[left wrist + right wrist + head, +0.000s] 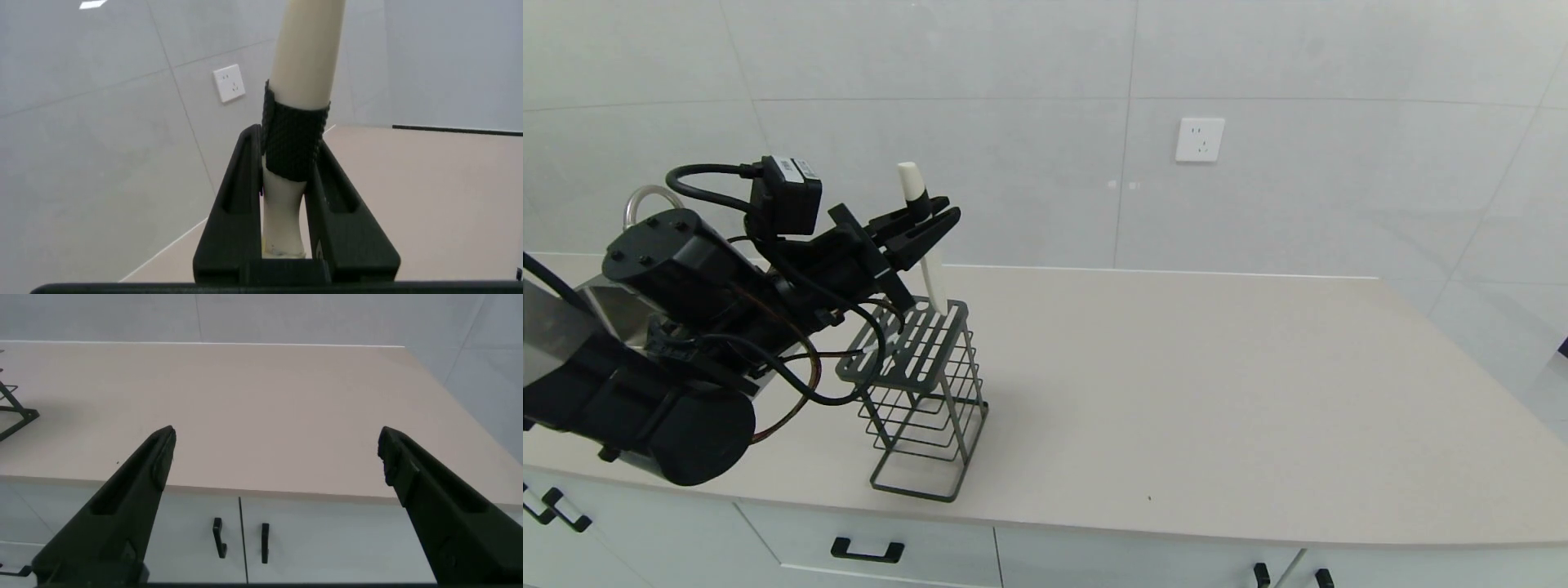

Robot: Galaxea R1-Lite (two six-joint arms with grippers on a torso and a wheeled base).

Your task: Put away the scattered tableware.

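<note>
cream utensil (909, 180) is clamped by left gripper (942, 215) at ribbed band (296, 135) — judged light, stiff, slick elsewhere | tip held over rack (923, 384) | right gripper (276, 441) spread wide, empty

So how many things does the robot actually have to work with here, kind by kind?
Dark wire cutlery rack, standing on the counter: 1
Cream-handled utensil, held by the left gripper at the top of that rack: 1
Total: 2
</note>
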